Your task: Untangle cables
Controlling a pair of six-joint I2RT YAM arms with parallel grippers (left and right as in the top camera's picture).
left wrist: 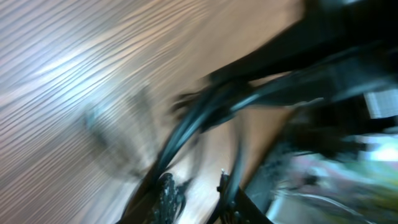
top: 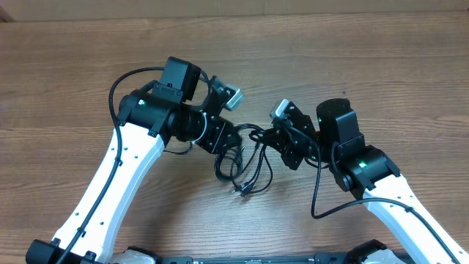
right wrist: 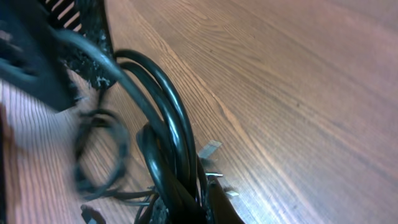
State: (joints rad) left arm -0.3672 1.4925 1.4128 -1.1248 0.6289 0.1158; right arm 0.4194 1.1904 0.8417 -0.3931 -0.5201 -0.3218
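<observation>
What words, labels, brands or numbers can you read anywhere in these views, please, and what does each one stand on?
None can be read.
The table shows only wood grain.
The cables carry no visible print.
The left arm and right arm show plain white and black housings without legible marks.
The left wrist view is too blurred to show any lettering.
</observation>
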